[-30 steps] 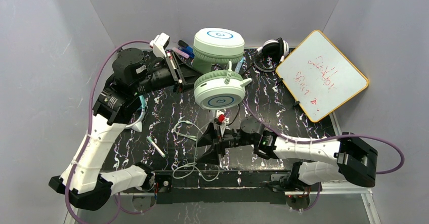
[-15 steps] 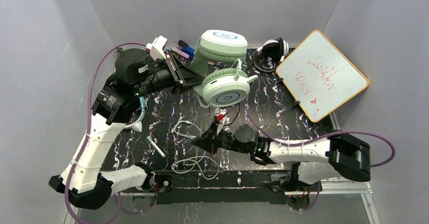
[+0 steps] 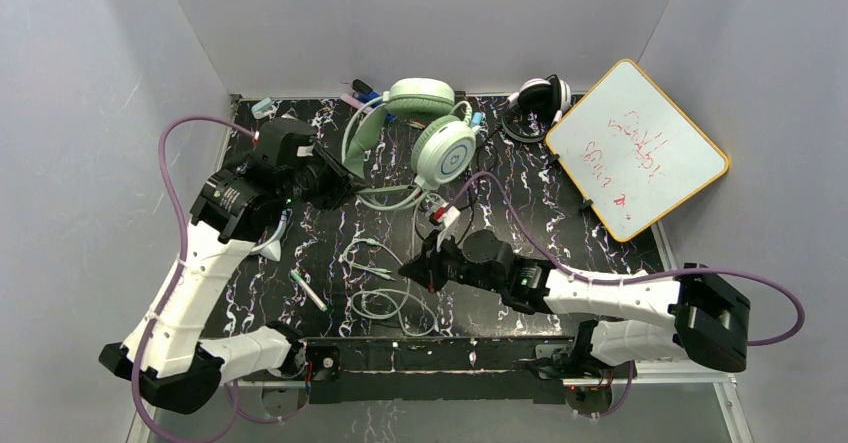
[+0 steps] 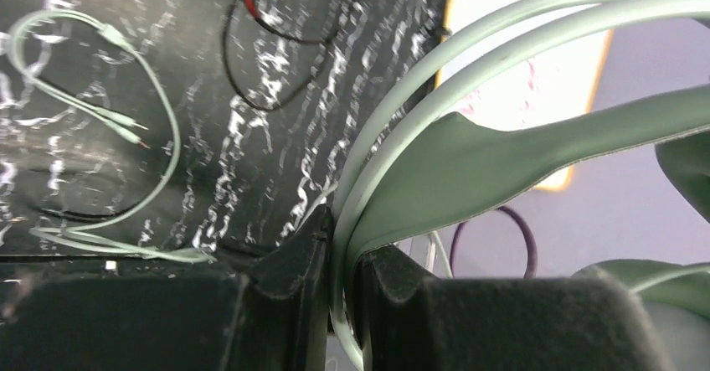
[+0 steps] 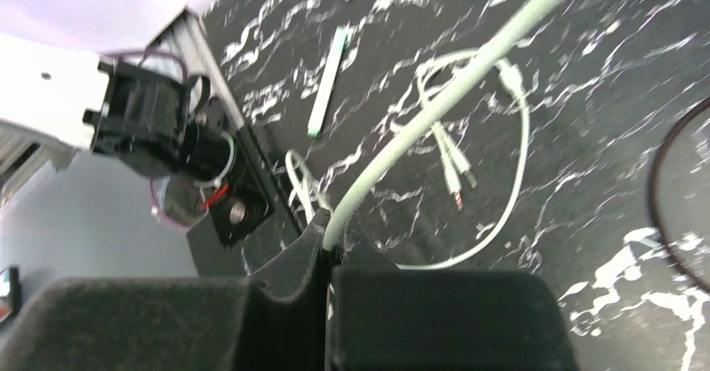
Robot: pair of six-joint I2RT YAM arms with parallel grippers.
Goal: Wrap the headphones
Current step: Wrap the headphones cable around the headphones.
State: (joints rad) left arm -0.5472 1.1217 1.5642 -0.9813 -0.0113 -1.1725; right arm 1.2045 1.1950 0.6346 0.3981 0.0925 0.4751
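The mint-green headphones (image 3: 443,152) hang in the air above the table, one cup facing up. My left gripper (image 3: 338,179) is shut on their headband (image 4: 502,44), which runs between the jaws of that gripper (image 4: 343,249). Their pale cable (image 3: 385,301) lies in loops on the mat in front of the arms. My right gripper (image 3: 408,269) is shut on this cable (image 5: 435,103), which rises taut from the closed jaws (image 5: 331,239). The cable's plugs (image 5: 452,174) rest on the mat. Black-and-white headphones (image 3: 541,96) sit at the back right.
A whiteboard (image 3: 635,148) with red scribbles leans at the right. A white and green pen (image 3: 308,290) lies at the front left. A thin black cable with a red and white tag (image 3: 440,215) crosses the middle. Markers (image 3: 358,91) lie along the back edge.
The mint-green headphones came lower but are still in mid-air, carried by my left gripper. My right gripper closed on the pale cable and shifted slightly toward the back.
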